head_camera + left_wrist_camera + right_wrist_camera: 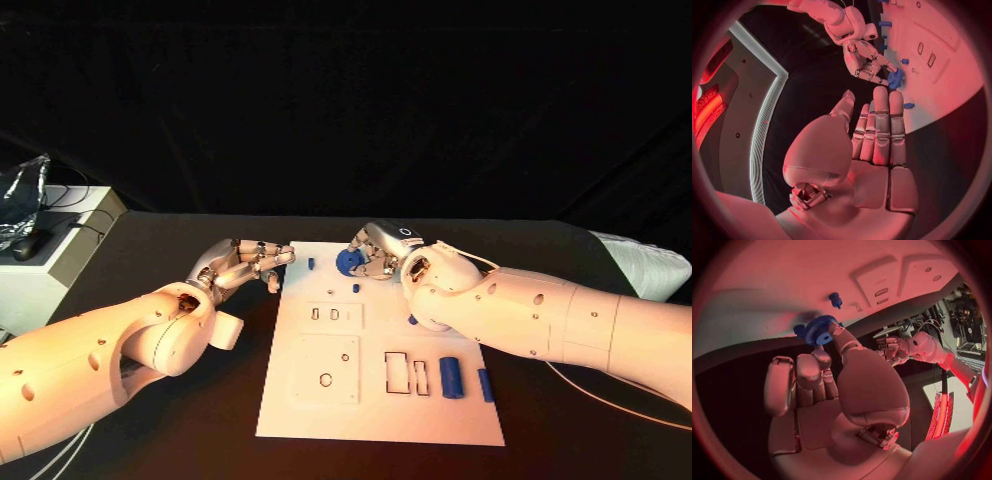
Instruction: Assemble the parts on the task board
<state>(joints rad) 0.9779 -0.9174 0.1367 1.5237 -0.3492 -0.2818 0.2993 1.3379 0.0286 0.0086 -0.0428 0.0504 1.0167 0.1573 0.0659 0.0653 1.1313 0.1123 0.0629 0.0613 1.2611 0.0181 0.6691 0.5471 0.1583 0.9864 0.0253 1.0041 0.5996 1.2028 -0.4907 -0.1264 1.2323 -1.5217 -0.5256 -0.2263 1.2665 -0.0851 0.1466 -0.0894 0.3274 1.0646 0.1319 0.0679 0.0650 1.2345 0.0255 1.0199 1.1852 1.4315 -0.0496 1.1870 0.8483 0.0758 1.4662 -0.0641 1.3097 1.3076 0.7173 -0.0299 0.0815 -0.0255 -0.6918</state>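
White rectangular task board (pixel 378 420) lies mid-table before me. My right hand (pixel 382 250) pinches a small blue toothed gear (pixel 349 262) at the board's far edge. My left hand (pixel 242 265) hovers beside the board, fingers apart, empty.

We are seeing warm light falling from above onto the task board (pixel 382 400), which is glowing bright against a dim table (pixel 173 440) and black backdrop. Both arms are taking an orange tint. In the wrist views, red light is washing everything, straight edges are bending toward the rims, and near fingers are looking soft.
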